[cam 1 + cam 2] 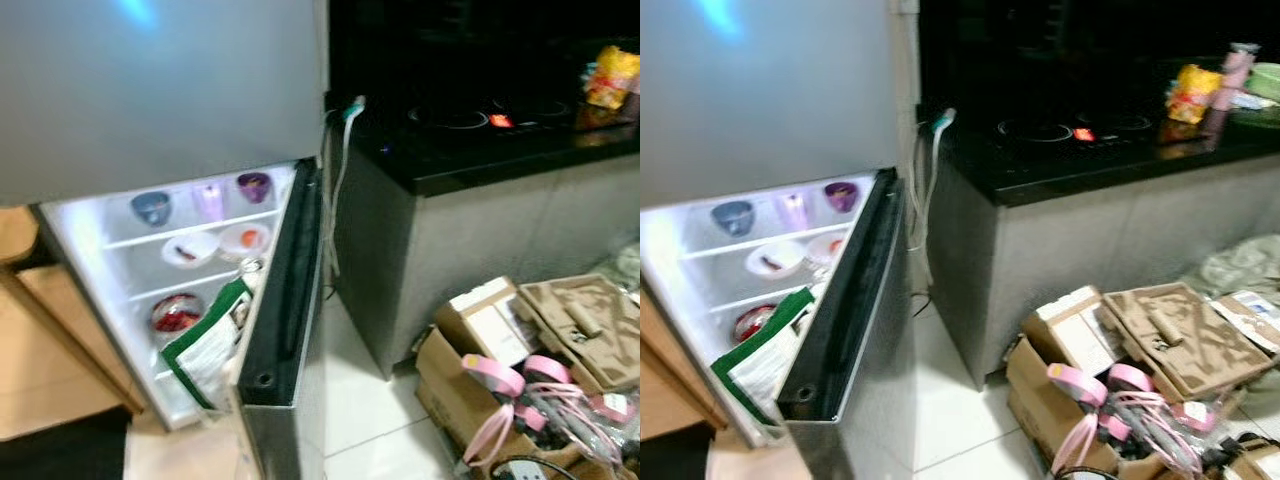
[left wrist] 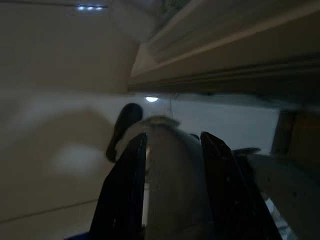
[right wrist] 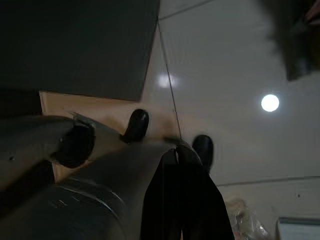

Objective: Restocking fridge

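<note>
Before me stands the grey fridge [image 1: 160, 90] with its lower door [image 1: 285, 300] swung open toward me, and I place everything by that fridge. Inside the lit lower compartment, the top shelf holds a blue bowl [image 1: 151, 207], a pale purple cup [image 1: 210, 200] and a dark purple bowl [image 1: 254, 186] in a row; the shelf beneath carries two white bowls [image 1: 190, 249] with something red in them, and lower still sits a round container of red food [image 1: 176, 313]. A green and white bag [image 1: 208, 345] leans out at the compartment's front edge, just behind the open door. To the right of the fridge runs a black countertop [image 1: 480, 150] with a yellow snack packet [image 1: 610, 75] at its far end. On the white tiled floor right of the door, cardboard boxes [image 1: 480, 340] lie heaped, with pink straps [image 1: 510, 385] tangled over them. My left gripper [image 2: 172, 160] hangs low, its fingers spread apart and holding nothing, with pale floor beyond them. My right gripper [image 3: 177, 175] also hangs above the floor tiles, fingers pressed together and empty. Both hang well short of the fridge shelves.
</note>
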You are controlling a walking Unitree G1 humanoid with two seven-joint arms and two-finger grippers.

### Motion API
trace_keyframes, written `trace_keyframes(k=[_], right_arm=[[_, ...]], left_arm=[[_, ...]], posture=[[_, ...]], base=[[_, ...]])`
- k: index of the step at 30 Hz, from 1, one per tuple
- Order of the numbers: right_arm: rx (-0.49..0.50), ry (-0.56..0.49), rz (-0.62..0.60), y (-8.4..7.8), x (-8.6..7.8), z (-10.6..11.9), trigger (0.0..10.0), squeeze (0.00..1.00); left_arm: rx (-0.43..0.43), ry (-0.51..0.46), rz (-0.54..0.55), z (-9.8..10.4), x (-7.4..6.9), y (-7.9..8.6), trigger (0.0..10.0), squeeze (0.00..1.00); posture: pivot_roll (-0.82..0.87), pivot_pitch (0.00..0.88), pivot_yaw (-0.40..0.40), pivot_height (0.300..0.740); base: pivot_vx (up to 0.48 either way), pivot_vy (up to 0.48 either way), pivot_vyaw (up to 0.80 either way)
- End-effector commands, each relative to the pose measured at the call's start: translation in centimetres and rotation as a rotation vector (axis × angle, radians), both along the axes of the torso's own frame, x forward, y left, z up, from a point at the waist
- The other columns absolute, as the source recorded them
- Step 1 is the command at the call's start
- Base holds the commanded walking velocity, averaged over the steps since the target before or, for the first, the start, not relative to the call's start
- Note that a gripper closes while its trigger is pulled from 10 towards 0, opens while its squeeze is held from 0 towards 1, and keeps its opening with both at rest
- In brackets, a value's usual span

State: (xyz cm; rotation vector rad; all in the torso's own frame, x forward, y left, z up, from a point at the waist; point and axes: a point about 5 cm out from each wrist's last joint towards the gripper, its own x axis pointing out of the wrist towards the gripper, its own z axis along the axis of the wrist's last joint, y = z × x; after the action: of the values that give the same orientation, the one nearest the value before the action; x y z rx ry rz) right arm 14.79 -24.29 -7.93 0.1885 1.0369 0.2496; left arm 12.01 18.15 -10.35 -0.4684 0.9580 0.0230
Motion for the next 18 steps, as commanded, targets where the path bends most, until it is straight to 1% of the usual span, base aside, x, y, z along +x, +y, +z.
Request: trace_keyframes(k=[1,11,15,18], right_arm=[[-0.006,0.017,-0.03,-0.19,-0.51,-0.2,10.0,0.0],[0.002,0.003,-0.05,0.14,-0.24,-0.22,10.0,0.0],[0.007,-0.001,-0.052,0.25,-0.2,-0.23,10.0,0.0],[0.026,-0.018,-0.066,0.35,0.12,-0.09,10.0,0.0]], left_arm=[[0.006,0.01,0.002,-0.06,-0.11,0.03,10.0,0.0],[0.012,0.006,0.001,0.0,0.17,-0.02,10.0,0.0],[0.016,0.016,0.0,-0.09,-0.12,-0.02,10.0,0.0],[0.019,0.021,-0.003,-0.15,-0.28,-0.03,10.0,0.0]], posture=[[-0.11,0.0,-0.008,0.74],[-0.11,0.0,-0.006,0.74],[-0.11,0.0,-0.006,0.74],[-0.11,0.0,-0.006,0.74]], base=[[0.0,0.0,0.64],[0.0,0.0,0.64],[0.0,0.0,0.64],[0.0,0.0,0.64]])
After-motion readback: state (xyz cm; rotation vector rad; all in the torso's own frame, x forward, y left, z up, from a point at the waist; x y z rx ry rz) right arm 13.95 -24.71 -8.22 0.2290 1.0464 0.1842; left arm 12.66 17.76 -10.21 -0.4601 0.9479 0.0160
